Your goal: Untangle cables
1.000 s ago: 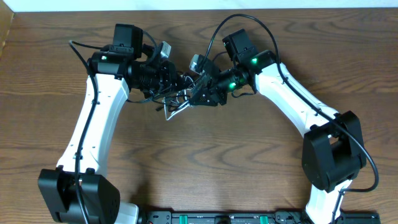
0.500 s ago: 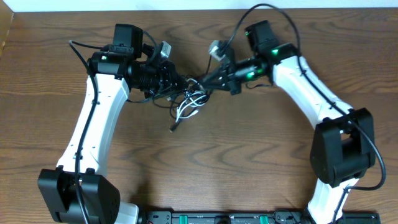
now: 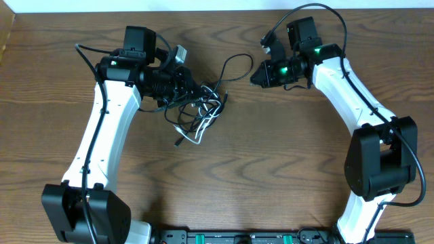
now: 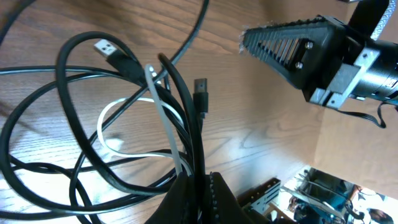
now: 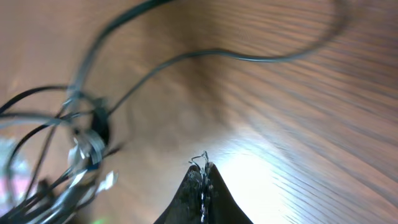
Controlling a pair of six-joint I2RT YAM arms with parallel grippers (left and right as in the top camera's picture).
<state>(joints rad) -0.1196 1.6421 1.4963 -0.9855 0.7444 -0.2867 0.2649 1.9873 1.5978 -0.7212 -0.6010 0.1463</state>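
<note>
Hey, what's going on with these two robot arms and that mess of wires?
Two arms are working on tangled cables on a wooden table. The left gripper is shut on the bundle, pinching the black cable and the white cable together. The right gripper is shut, off to the side of the pile, with nothing visible in it. The two are not yet separated.

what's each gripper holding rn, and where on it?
Left gripper pinches the black cable mid-length, not at a plug; the white cable may be caught too. Right gripper is shut on nothing.
</note>
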